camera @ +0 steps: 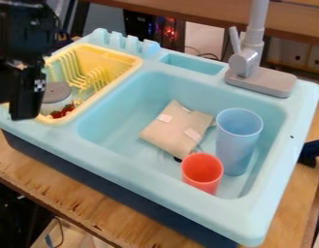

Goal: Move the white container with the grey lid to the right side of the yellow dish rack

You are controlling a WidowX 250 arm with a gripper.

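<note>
"Is the claw (24, 107) open or closed?"
"I can't tell. Just beside it, the grey-lidded container (56, 93) sits in the yellow rack (124, 62)."
"Farther from it?"
"A beige pouch (176, 130), then red (201, 170) and blue cups (238, 140) in the sink (122, 157)."

No text, number or sign is legible; any print on the white tags (164, 117) of the beige bag (174, 131) in the sink (113, 157) is unreadable.
</note>
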